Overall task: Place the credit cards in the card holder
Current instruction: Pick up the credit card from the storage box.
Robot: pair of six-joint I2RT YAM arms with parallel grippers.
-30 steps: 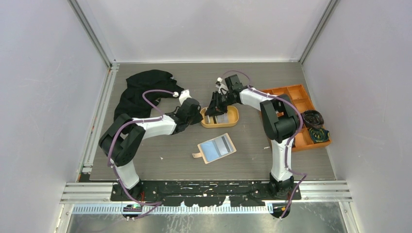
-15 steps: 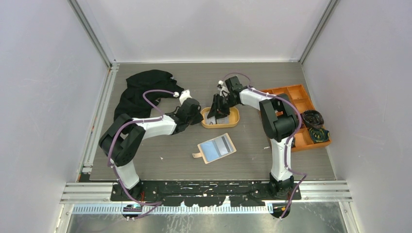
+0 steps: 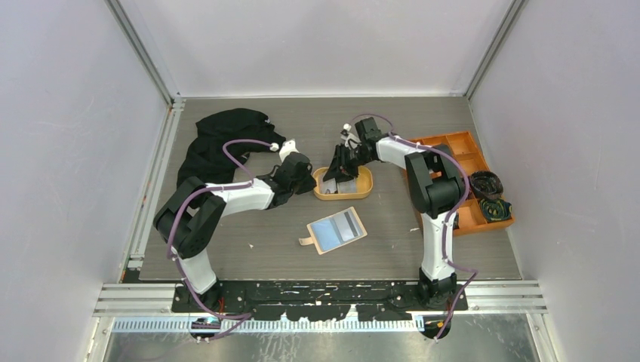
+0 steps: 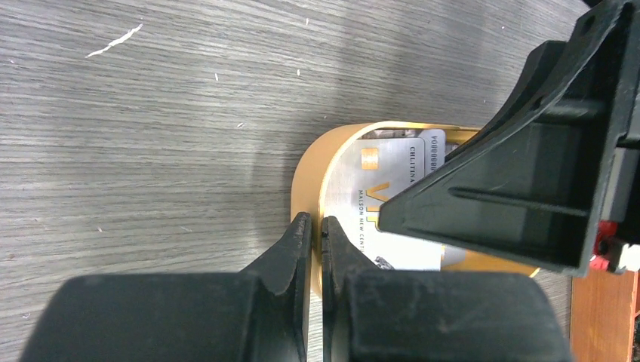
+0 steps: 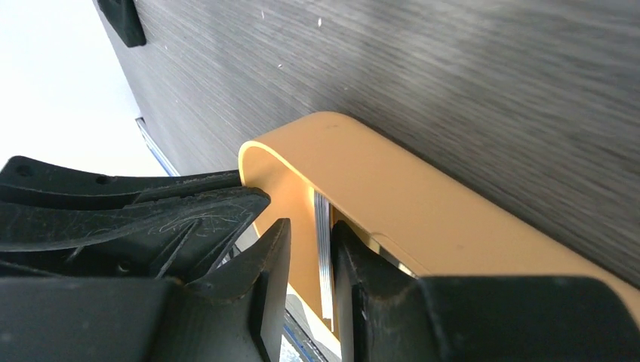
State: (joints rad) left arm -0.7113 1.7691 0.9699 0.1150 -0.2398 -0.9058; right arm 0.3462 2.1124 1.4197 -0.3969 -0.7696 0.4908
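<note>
Pale credit cards (image 4: 377, 197) lie in the orange oval tray (image 3: 362, 188). My left gripper (image 4: 317, 221) is shut on the tray's left rim (image 4: 305, 175); in the top view the left gripper (image 3: 312, 181) sits at that end. My right gripper (image 5: 311, 226) reaches down into the tray with its jaws a little apart. One card (image 5: 323, 256) stands on edge between them, against the right finger, with a gap to the left finger. The card holder (image 3: 336, 230) lies open on the table in front of the tray, pale blue inside up.
A black cloth (image 3: 226, 139) lies at the back left, behind my left arm. An orange compartmented box (image 3: 460, 162) with dark items (image 3: 489, 185) stands at the right. Grey walls close in the table on three sides.
My right gripper has shifted slightly inside the tray and its jaws have changed width a little. The left arm, the tray and the card holder have stayed put.
</note>
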